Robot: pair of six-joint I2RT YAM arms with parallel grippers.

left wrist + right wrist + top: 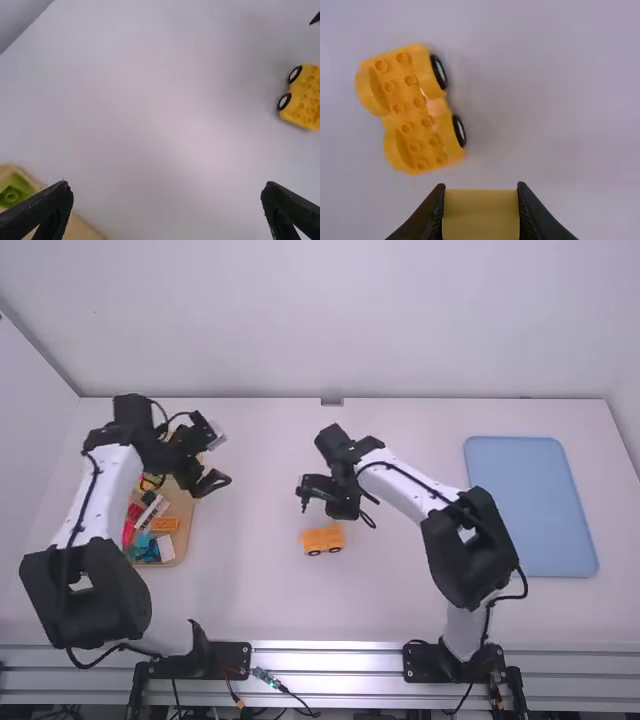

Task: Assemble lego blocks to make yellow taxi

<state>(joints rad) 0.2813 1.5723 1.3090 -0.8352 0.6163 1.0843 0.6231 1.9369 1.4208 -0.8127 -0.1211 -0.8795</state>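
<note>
My R end effector (480, 187) grips yellow plastic block (481, 215), near yellow studded wheeled base (420, 111); L one (167, 186) open. Prob. stacking; nxt: align, press.

Can't see the left-hand tray (184, 510) whole, partly beneath the left arm (108, 485). Can't see all of the yellow car (305, 100) or yellow block (481, 215), cut off by wrist views' edges.

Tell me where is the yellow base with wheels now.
In the high view, the yellow base is on the table near the middle, just nearer the camera than the right gripper, between the left-side wooden tray and the right-side blue tray.
</note>
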